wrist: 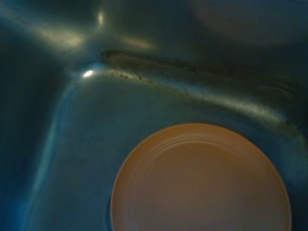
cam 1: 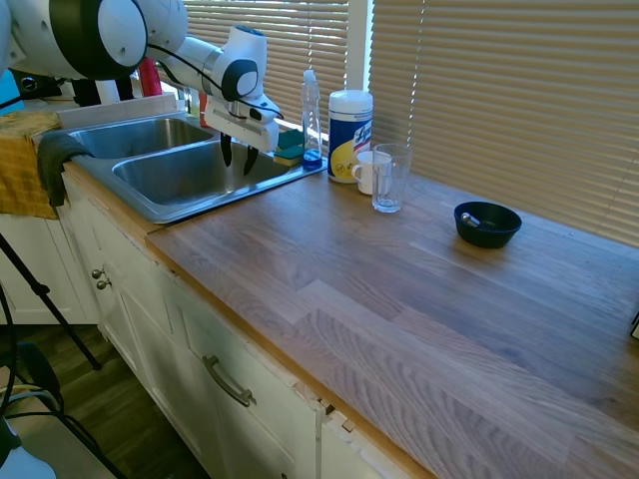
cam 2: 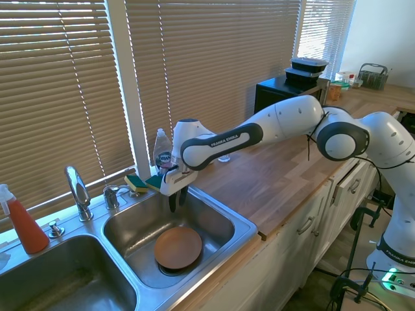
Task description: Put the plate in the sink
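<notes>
The plate (cam 2: pixel 177 247) lies flat on the floor of the sink (cam 2: pixel 243 227), lower middle of the second exterior frame, in the basin nearer the worktop (cam 1: pixel 419 299). Just above it, not touching, hangs the end effector (cam 2: pixel 176 200), fingers apart and empty. Behind, on the sink's back ledge, sit sponges (cam 2: pixel 141 183), a soap bottle (cam 2: pixel 162 153) and the faucet (cam 2: pixel 78 192).
</notes>
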